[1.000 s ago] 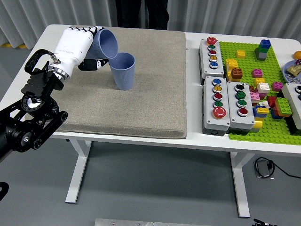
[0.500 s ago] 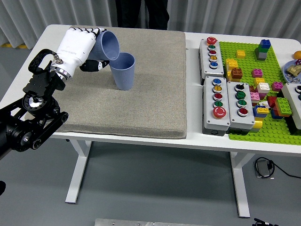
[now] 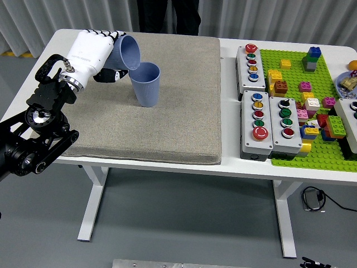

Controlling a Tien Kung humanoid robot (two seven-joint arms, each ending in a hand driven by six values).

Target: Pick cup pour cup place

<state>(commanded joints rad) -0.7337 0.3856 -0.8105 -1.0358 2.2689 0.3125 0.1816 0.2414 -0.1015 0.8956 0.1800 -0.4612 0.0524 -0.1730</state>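
A: Left hand (image 3: pixel 92 53)?
B: Fingers wrapped round one tilted blue cup (image 3: pixel 125 53), mouth tipped toward the second cup (image 3: pixel 146 84), rims nearly touching.
A: Cups counted?
B: Two, both blue. Second stands upright on the grey mat (image 3: pixel 167 123), toward the surface's (image 3: pixel 234 167) far left corner.
A: Beyond that?
B: Four button boxes (image 3: pixel 262 114); one green baseplate (image 3: pixel 312 151) by the right edge.
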